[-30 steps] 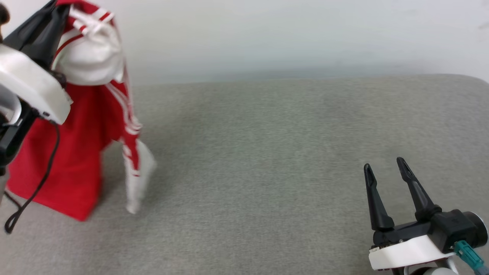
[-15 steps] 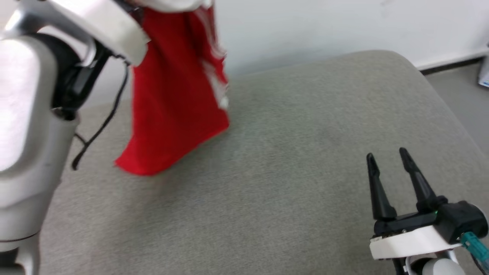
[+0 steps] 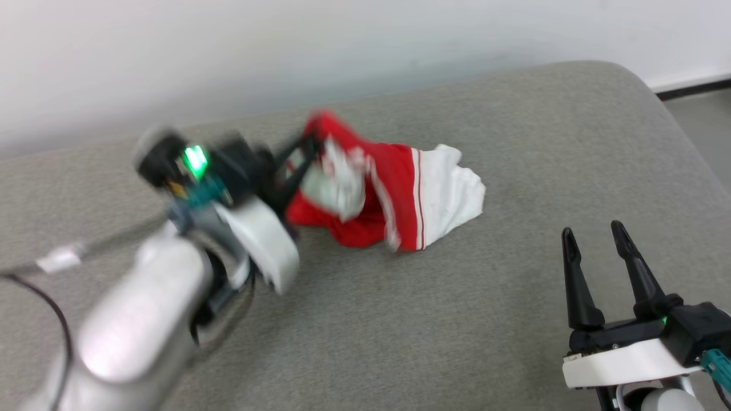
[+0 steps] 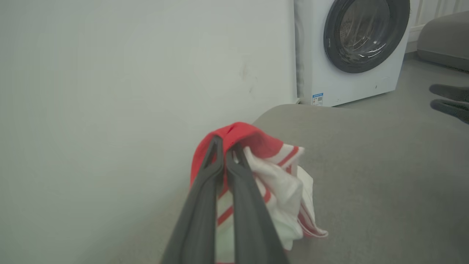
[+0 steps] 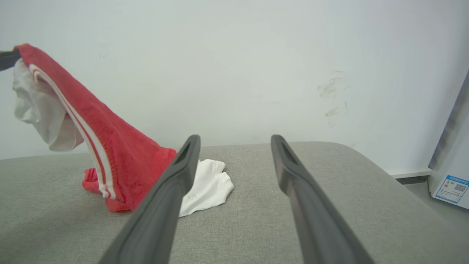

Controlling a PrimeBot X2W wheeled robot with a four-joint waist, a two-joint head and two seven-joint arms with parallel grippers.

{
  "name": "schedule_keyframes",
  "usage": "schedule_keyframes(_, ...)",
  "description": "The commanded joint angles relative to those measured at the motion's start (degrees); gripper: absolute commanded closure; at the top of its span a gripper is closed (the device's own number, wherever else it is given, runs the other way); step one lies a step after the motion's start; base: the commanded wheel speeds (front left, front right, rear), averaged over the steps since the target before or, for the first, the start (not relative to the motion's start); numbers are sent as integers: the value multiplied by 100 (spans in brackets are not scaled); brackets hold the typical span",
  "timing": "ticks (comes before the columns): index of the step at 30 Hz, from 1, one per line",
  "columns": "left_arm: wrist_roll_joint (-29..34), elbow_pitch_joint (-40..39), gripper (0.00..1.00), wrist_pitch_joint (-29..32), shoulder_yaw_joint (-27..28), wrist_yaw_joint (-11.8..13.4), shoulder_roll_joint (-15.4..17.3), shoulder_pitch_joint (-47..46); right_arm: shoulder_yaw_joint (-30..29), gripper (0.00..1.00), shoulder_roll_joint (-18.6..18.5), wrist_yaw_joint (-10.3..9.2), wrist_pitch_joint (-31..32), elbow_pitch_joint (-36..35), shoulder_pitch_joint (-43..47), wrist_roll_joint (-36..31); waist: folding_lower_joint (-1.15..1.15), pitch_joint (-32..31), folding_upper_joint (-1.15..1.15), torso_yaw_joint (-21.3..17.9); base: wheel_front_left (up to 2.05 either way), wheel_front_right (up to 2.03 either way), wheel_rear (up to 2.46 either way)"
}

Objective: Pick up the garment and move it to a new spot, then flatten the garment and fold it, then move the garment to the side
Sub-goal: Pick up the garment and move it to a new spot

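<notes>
L gripper [image 3: 311, 142]: long dark-grey tapered fingers [image 4: 205, 198] w/ slots near tips, black base w/ bright green LED [image 3: 195, 160] and teal plug [image 3: 205, 191], white shell [image 3: 265, 245], all blurred. Behind it, rounded silver-grey forearm [image 3: 143, 308], thin black cable [image 3: 48, 305] and white tag [image 3: 57, 260]. R gripper [image 3: 591, 228]: same dark fingers, black block [image 3: 694, 331] w/ small green light [image 3: 664, 321], white shell, teal plug, pale round joint [image 3: 657, 401] below.

On the cushion [image 3: 457, 319], the garment [image 3: 400, 194], left gripper [image 3: 310, 145] at its left; right gripper [image 3: 594, 240] well apart, front right
</notes>
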Motion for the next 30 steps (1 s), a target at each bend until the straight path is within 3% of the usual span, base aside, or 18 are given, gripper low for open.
schedule_keyframes(1, 36, 11, 100, -67, -280, -7, 33, 462, -8, 0, 15, -2, -14, 13, 72, -71, -1, -26, 0, 235, 0, 0, 0)
schedule_keyframes(7, 159, 317, 100, -128, -1367, -19, 299, 1495, 47, 0, 12, -2, -14, 99, 80, -194, -1, -143, 0, 578, 0, 0, 0)
schedule_keyframes(13, 342, 759, 100, -188, -2332, -19, 747, 1702, -5, 0, 12, -2, -14, 161, 153, -279, -1, -269, 0, 815, 0, 0, 0)
schedule_keyframes(14, 439, 852, 80, -257, -2455, -16, 810, 1674, -18, 0, 12, -2, -14, 174, 176, -292, -1, -294, 0, 856, 0, 0, 0)
schedule_keyframes(16, 431, 989, 0, -371, -2474, 16, 745, 1728, -8, 0, 13, -2, -14, 201, 218, -311, -1, -342, 0, 917, 0, 0, 0)
schedule_keyframes(21, 319, 1278, 0, -939, -2231, 336, 637, 1865, -41, 0, 13, -2, -14, 226, 302, -308, -1, -475, 0, 1040, 0, 0, 0)
schedule_keyframes(26, 35, 1156, 0, -1362, -1684, 934, 512, 2027, -84, 0, 13, -3, -14, 199, 383, -329, -1, -611, 0, 1143, 0, 0, 0)
schedule_keyframes(27, 35, 1156, 0, -1362, -1684, 934, 512, 2027, -84, 0, 13, -3, -14, 199, 383, -329, -1, -611, 0, 1143, 0, 0, 0)
schedule_keyframes(30, -208, 880, 0, -1479, -1270, 1256, 456, 2239, -105, 0, 13, -3, -14, 171, 436, -349, -1, -666, 0, 1189, 0, 0, 0)
